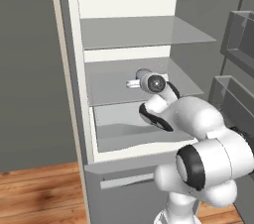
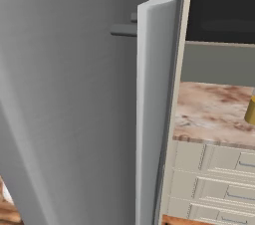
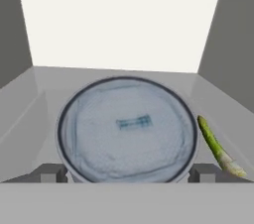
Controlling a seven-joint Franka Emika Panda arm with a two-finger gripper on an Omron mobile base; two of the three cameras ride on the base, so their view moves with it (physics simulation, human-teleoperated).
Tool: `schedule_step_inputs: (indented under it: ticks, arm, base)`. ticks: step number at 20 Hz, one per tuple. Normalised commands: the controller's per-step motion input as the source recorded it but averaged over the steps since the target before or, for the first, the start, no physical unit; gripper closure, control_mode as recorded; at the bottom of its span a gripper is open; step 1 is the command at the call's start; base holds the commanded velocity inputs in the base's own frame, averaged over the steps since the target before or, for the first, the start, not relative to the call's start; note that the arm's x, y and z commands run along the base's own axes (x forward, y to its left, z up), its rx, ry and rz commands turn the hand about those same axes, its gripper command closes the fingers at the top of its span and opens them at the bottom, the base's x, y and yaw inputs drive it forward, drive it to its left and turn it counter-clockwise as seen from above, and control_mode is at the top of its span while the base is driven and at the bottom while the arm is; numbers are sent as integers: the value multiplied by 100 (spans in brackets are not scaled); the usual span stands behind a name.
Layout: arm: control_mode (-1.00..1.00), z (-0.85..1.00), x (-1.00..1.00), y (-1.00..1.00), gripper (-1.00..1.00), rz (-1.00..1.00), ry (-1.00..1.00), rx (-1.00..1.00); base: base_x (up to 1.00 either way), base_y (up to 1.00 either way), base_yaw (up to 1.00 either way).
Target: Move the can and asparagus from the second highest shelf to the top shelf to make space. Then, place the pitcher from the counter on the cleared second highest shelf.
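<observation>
Step in hand: reaching for the can, first of the two items to move up. The gripper slants toward it from the front inside the fridge, fingers spread wide, one either side of the can's rim, nothing grasped yet. The can sits on the second highest shelf, about mid-shelf. The asparagus lies on the same shelf just beside the can, apart from it. The top shelf looks bare. The pitcher waits on the counter at its right edge, mostly cut off in the right base view. Next move, as I judge it: lower a bit, clench on the can, lift clear, carry it up to the top shelf without nudging the asparagus.
</observation>
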Motion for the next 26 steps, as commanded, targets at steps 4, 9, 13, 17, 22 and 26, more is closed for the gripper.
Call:
schedule_step_inputs:
  ticks: [4, 9, 13, 17, 22, 26]
  arm:
    - [-100, 83, -63, 19, 100, 2, 14, 0]
    - [-100, 92, -58, 10, 100, 0, 14, 0]
    - [-100, 99, -39, 10, 100, 0, 9, 0]
    - [-100, 69, -27, 16, 100, 0, 2, 0]
    - [-100, 37, -8, 18, 100, 0, -3, 0]
    - [-100, 43, 0, 3, 100, 0, -10, 0]
  base:
    - [0, 0, 0]
    - [0, 0, 0]
    - [0, 0, 0]
    - [0, 0, 0]
    - [0, 0, 0]
    - [0, 0, 0]
